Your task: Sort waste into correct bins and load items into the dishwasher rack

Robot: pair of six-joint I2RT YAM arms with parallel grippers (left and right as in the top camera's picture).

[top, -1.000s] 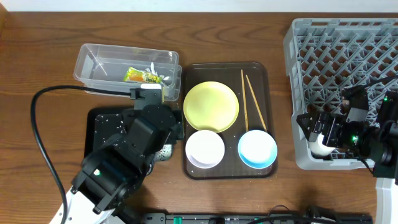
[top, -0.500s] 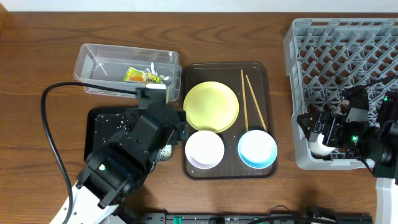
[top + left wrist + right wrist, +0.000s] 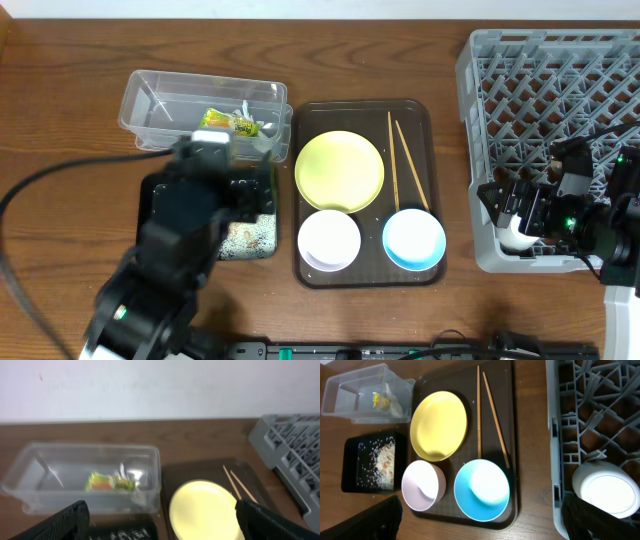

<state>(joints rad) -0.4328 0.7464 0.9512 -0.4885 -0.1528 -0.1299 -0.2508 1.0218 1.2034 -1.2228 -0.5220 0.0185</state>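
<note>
Overhead, round glossy plate [image 3: 340, 171], grey lattice rack [image 3: 530, 75]

Ahead-left of the jaws of your left gripper [image 3: 161, 515] sits the clear rectangular plastic tub [image 3: 85, 449], printed snack wrapper [image 3: 102, 481] inside; ahead-right, the round pale-yellow plate [image 3: 205, 510] on the dark brown serving tray [image 3: 197, 469], thin wooden chopsticks [image 3: 239, 485] right of it.

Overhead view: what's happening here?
Waste looks sorted: the snack wrapper lies in the clear tub, rice in the black tray. The left gripper hangs over that tray near the tub, jaws open and empty. The yellow plate, white bowl, blue bowl and chopsticks sit on the brown tray, not yet loaded. The right gripper, jaws open, hovers by the edge of the rack next to a white dish already inside it.
</note>
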